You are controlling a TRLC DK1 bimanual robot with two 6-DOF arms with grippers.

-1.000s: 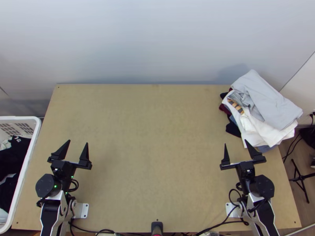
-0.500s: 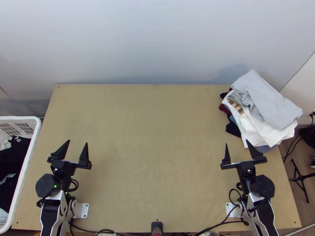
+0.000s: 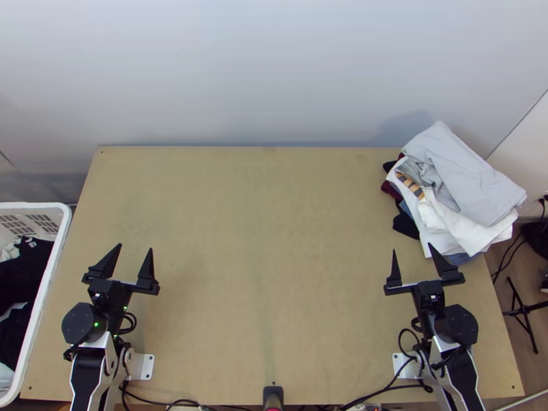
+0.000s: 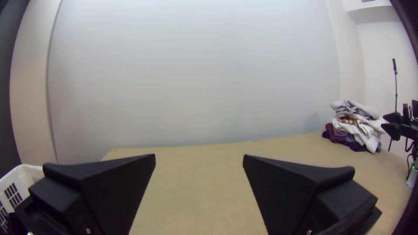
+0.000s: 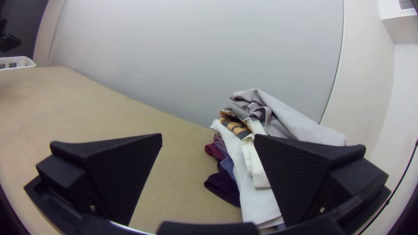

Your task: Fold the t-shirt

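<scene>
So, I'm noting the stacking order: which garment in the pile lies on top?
The light grey garment: it lies over the white cloth, while the maroon garment sits lower down.

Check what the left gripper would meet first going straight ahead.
The left gripper would likely meet the pale wall beyond the table; the way there looks free, though its exact tilt is unclear.

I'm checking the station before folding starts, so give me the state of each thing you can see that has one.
Left gripper: open, holding nothing.
Right gripper: open, holding nothing.
Basket: open-topped, with clothes in it.
Dark clothes: bunched in the basket.
Pile: stacked unevenly, edges not lined up.
Grey cloth: folded, on top of the pile.
</scene>
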